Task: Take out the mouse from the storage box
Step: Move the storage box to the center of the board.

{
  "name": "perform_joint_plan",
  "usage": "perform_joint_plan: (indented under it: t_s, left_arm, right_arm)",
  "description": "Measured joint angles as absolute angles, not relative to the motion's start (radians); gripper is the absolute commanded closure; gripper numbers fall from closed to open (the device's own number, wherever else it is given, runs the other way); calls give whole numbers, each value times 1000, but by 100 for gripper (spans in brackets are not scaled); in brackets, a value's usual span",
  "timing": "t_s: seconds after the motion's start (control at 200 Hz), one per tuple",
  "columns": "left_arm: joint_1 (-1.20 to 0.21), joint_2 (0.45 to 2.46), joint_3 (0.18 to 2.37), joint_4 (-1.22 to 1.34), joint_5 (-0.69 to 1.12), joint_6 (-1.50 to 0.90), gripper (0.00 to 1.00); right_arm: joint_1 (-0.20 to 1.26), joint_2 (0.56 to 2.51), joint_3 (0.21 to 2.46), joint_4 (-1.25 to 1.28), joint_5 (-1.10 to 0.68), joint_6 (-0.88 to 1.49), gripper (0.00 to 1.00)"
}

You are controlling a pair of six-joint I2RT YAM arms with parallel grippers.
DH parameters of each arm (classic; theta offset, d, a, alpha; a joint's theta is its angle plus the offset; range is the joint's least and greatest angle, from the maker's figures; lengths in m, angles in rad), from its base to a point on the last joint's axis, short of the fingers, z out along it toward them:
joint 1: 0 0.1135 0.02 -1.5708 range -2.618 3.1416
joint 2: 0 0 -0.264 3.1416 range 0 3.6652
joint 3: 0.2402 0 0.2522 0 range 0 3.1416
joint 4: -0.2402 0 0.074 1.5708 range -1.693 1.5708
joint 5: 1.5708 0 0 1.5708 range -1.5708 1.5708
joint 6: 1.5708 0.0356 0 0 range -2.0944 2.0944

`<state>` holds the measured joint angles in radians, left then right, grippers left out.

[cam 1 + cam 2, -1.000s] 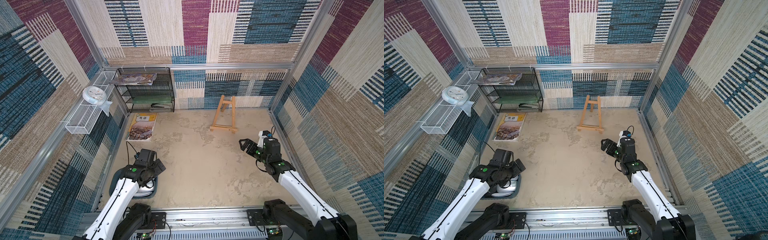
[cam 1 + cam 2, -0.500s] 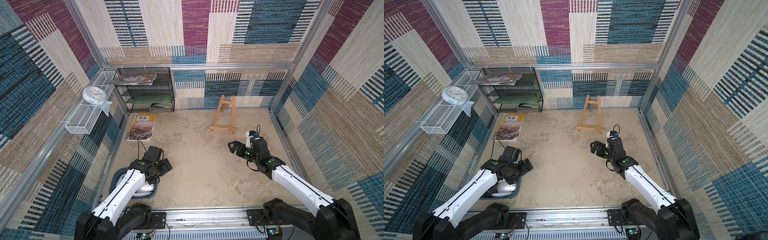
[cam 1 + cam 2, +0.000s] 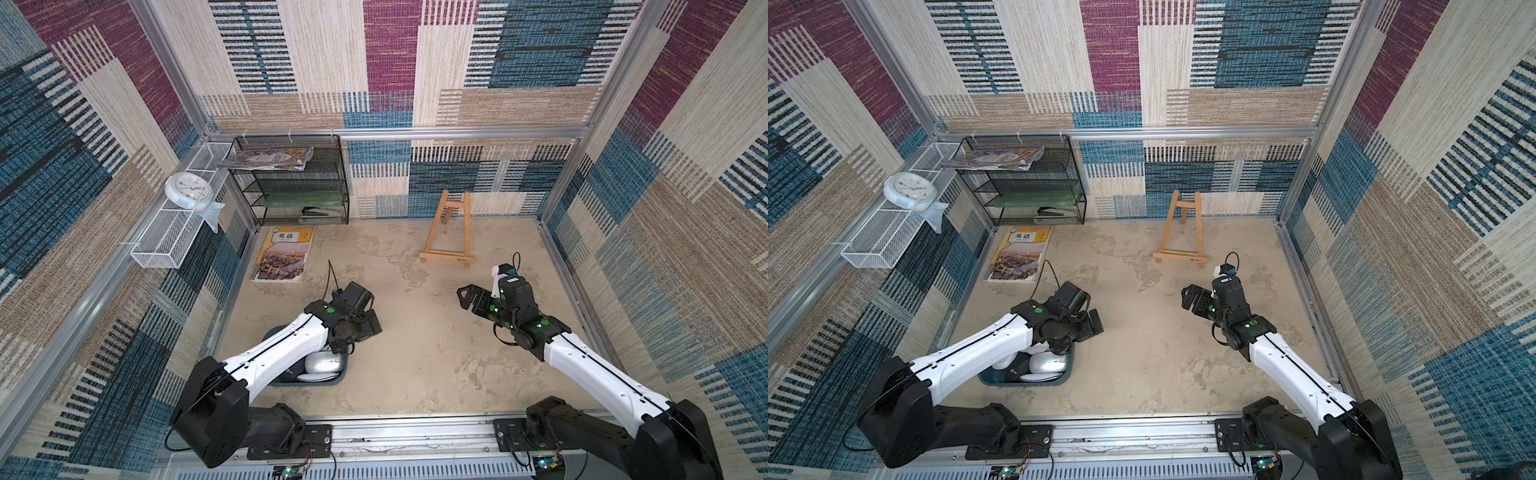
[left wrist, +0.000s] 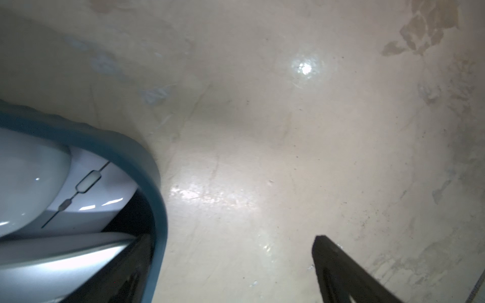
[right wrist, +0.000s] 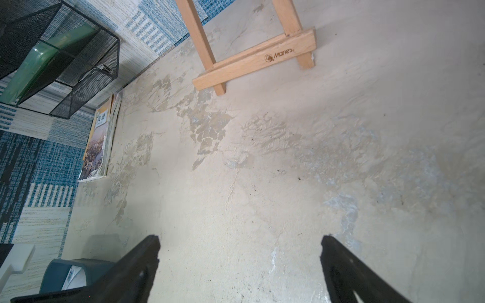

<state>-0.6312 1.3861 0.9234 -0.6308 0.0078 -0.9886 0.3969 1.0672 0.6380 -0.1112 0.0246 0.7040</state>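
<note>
The left arm (image 3: 282, 349) hides most of the storage box (image 3: 309, 383), which is at 7 o'clock on the table (image 3: 415, 365). Inside it, one silver mouse (image 3: 325, 362) shows clearly. The left gripper (image 4: 232, 240), wide and empty, hangs over the box's 2 o'clock corner. The right gripper (image 5: 240, 238), also wide and empty, hangs at 3 o'clock above open table.

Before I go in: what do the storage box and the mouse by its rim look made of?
Storage box: probably moulded plastic, teal-blue, matte with a faint sheen along its rounded rim. Mouse: likely hard plastic, glossy silver-white; sharp light reflections streak its smooth shell, so it may be slippery.
</note>
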Motion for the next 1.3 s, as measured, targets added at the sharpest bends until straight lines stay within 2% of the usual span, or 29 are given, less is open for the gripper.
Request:
perform_joint_plan:
  t_s: [0.275,0.391,0.561,0.756,0.916,1.032,1.167,1.302]
  left_arm:
    - [-803,1614,1125,-531,69,-1016,1]
    - [-829,1691,1239,-538,149,-945,1]
    - [-812,1620,1267,-602,130,-801,1]
    - [-625,1349,1090,-641,56,-709,1]
    - [-406,1165,929,-681,12,-691,1]
    - [-308,1058,834,-691,7,-696,1]
    - [-203,984,731,-667,23,-710,1]
    - [-124,1020,673,-625,112,-731,1]
  right_arm:
    - [397,1079,676,-190,88,735,3]
    - [397,1078,674,-200,102,754,4]
    - [401,1079,676,-218,112,773,4]
    - [444,1109,677,-208,98,784,4]
    - [545,1172,701,-179,77,803,4]
    - [631,1216,706,-140,66,828,4]
    - [737,1282,717,-88,51,862,4]
    - [824,1369,740,-36,32,869,4]
